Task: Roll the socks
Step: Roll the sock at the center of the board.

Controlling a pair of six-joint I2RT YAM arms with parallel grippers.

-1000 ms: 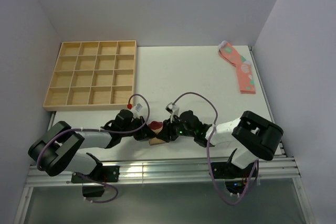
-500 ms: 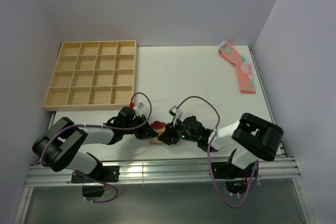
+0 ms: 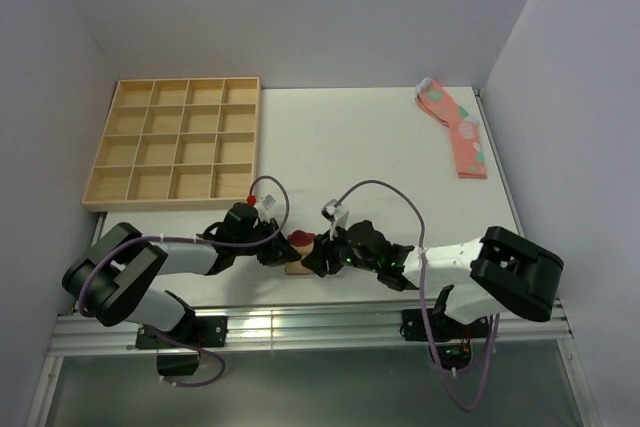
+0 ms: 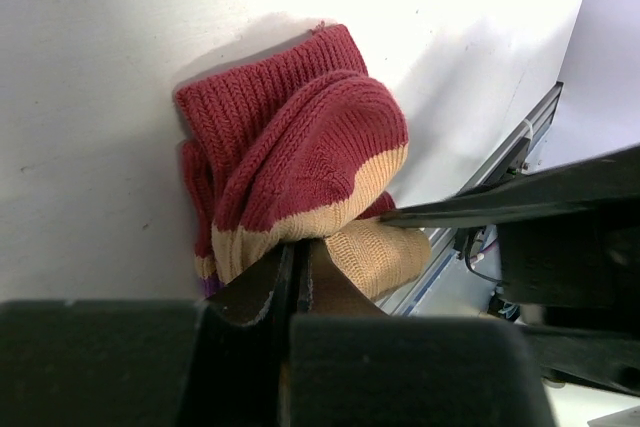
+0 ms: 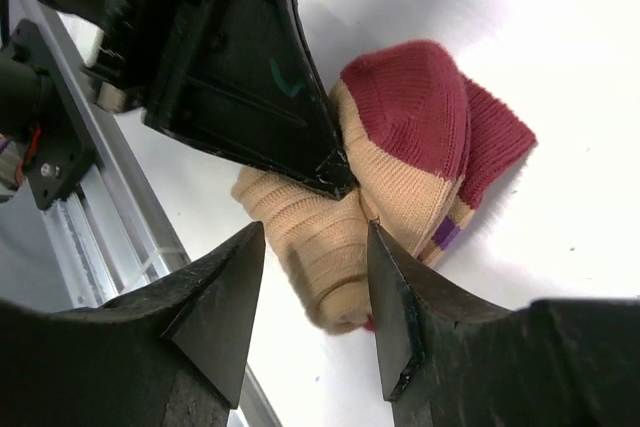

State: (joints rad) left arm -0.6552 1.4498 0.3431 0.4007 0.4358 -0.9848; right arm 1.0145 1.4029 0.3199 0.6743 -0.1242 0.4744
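Although a white table stretches wide around it, the maroon-and-tan sock lies bunched in a loose roll at the table's near edge. A wooden divided tray sits well off to its far left, and a flat pink patterned sock well off to its far right. On the maroon-and-tan sock's left, the left gripper has its jaws pressed together, pinching a fold of the tan band; on its right, the right gripper has its jaws spread, straddling the tan end.
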